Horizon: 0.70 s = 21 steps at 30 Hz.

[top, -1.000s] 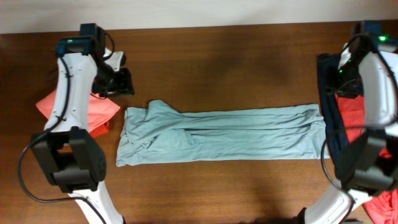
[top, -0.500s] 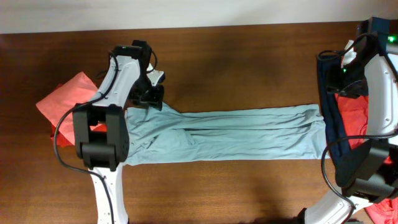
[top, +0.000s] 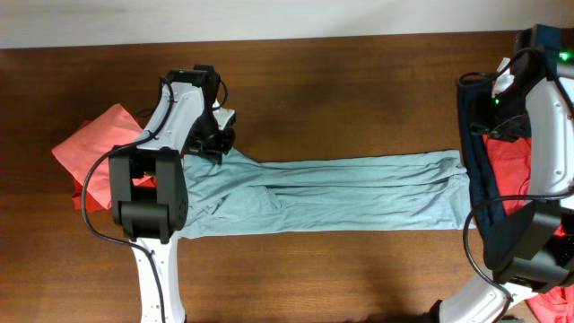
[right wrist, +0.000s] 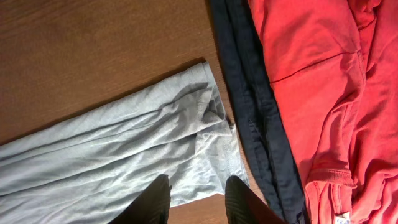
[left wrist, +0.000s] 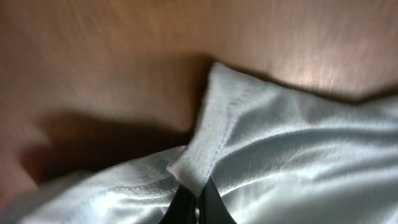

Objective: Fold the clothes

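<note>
Across the middle of the dark brown wooden bench (top: 359,81) lies one long pale grey-blue fabric garment (top: 341,193), flattened into a band that runs from left to right. The left hand (top: 215,144) sits at the garment's upper left corner; its wrist camera shows the two dark fingertips (left wrist: 211,205) drawn almost together on a raised, stitched fold of the grey-blue fabric.

At the right end, one dark navy garment (top: 473,170) lies lengthwise, touching the grey-blue end, with one orange-red garment (top: 511,170) spread on top of it. The right hand (right wrist: 198,202) hangs over that end of the grey-blue garment, its two fingers spread well apart and holding nothing.

One coral-red cloth (top: 94,144) lies at the left, partly under the left arm, with a darker orange-red piece (top: 76,193) showing at its lower edge. A further red scrap (top: 552,303) shows in the bench's lower right corner, too cut off to tell what it is.
</note>
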Available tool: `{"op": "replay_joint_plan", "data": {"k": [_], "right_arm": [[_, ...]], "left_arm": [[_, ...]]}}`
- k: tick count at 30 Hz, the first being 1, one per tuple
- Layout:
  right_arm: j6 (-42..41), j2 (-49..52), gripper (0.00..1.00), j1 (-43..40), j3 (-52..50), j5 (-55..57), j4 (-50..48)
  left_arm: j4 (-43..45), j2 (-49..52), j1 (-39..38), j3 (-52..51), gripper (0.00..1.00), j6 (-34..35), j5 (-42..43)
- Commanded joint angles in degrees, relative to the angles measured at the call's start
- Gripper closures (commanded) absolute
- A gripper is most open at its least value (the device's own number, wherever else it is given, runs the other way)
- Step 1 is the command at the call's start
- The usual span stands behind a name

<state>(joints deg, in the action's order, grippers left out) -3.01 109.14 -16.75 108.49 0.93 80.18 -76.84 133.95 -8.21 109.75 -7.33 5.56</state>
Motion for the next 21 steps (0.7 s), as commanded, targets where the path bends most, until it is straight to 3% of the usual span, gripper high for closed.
{"op": "replay_joint_plan", "data": {"k": [1,5,13,21], "right_arm": [[-0.44,0.2,0.66,-0.09,0.11,-0.5,-0.02],[-0.42,0.2,0.66,-0.09,0.11,-0.48,-0.04],[-0.42,0.2,0.66,-0.09,0.11,-0.46,0.0],[-0.42,0.2,0.66,-0.11,0.11,-0.31,-0.02]], "left_arm": [[-3.43,-1.14,-0.11,2.73,1.0,-0.07,2.78],[-9.55,-6.67,-0.26,4.68,0.99,-4.17,8.46],[-16.76,-9.38,-0.63,4.24,1.0,-3.85,6.4],[-19.8,-9.35,-0.66,2.05,0.99,2.99,-0.26]]}}
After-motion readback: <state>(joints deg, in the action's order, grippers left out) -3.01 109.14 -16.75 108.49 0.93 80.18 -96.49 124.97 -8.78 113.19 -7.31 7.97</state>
